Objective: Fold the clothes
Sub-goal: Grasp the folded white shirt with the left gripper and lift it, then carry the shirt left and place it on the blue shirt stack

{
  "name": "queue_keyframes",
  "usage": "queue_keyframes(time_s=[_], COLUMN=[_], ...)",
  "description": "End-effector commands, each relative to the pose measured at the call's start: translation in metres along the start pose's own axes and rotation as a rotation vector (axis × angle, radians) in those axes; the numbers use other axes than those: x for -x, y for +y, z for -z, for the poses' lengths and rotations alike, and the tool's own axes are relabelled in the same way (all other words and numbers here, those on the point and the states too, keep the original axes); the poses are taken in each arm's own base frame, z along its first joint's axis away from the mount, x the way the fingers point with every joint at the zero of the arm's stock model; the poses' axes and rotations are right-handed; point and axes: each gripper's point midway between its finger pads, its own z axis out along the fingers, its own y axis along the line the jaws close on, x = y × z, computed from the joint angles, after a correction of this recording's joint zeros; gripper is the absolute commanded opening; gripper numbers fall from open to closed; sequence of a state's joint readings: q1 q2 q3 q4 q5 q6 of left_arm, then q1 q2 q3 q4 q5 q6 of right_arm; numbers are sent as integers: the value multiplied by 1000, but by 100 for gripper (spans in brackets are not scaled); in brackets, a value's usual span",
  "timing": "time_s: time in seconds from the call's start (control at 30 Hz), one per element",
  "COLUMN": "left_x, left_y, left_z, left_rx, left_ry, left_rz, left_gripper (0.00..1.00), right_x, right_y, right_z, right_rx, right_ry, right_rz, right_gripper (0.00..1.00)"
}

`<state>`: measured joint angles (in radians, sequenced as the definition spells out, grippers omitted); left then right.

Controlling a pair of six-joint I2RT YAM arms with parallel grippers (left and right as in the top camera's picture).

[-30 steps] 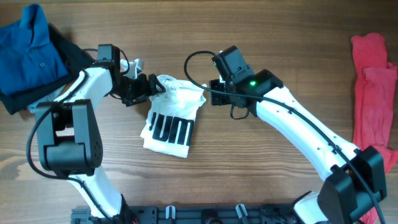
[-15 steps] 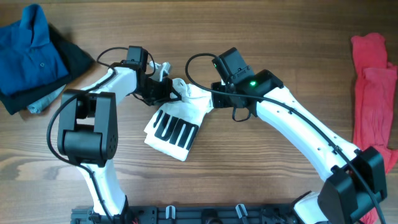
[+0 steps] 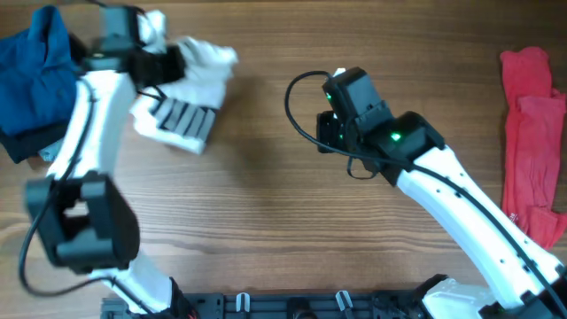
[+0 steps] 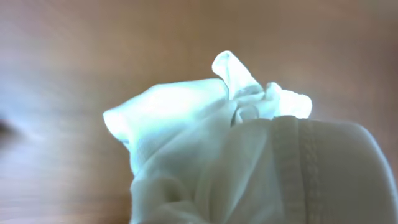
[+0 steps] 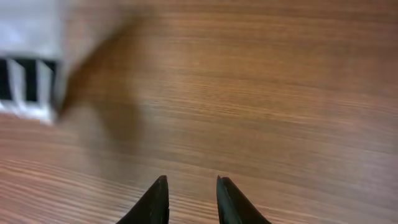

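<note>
Though blurred, white T-shirt (image 3: 190,89) bunched in left gripper (image 3: 170,64), fingers hidden.

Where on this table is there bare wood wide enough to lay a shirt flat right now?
Widest bare table lies in the middle, between the white T-shirt held by the left hand and the right arm. A second patch sits between that arm and the red shirts. The far-left corner, by the blue polo, is crowded.
</note>
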<state>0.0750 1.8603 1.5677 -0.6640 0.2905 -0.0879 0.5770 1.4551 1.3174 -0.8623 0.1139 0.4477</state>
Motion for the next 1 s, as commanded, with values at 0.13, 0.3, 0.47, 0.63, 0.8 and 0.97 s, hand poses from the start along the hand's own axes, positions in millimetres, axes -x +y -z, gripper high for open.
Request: queue_keyframes(time_s=[0.13, 0.3, 0.47, 0.63, 0.8, 0.97], left_x=[96, 116, 123, 123, 122, 120], left_y=[100, 159, 213, 254, 283, 306], left_z=[94, 123, 138, 133, 119, 111], left_rx=[183, 259, 346, 399, 420, 437], left_ry=[-365, -493, -566, -603, -619, -640], left_rz=[101, 149, 194, 222, 237, 245], left_gripper=[4, 4, 4, 4, 4, 4], right_x=[4, 3, 2, 2, -2, -6], right_y=[-10, -11, -11, -11, -12, -14], right_z=[14, 14, 14, 14, 14, 14], right_rx=[-36, -39, -40, -40, -44, -52], right_ry=[-35, -31, -29, -27, -12, 4], right_rz=[-32, -38, -37, -37, -35, -25], right_gripper=[26, 26, 26, 26, 26, 25])
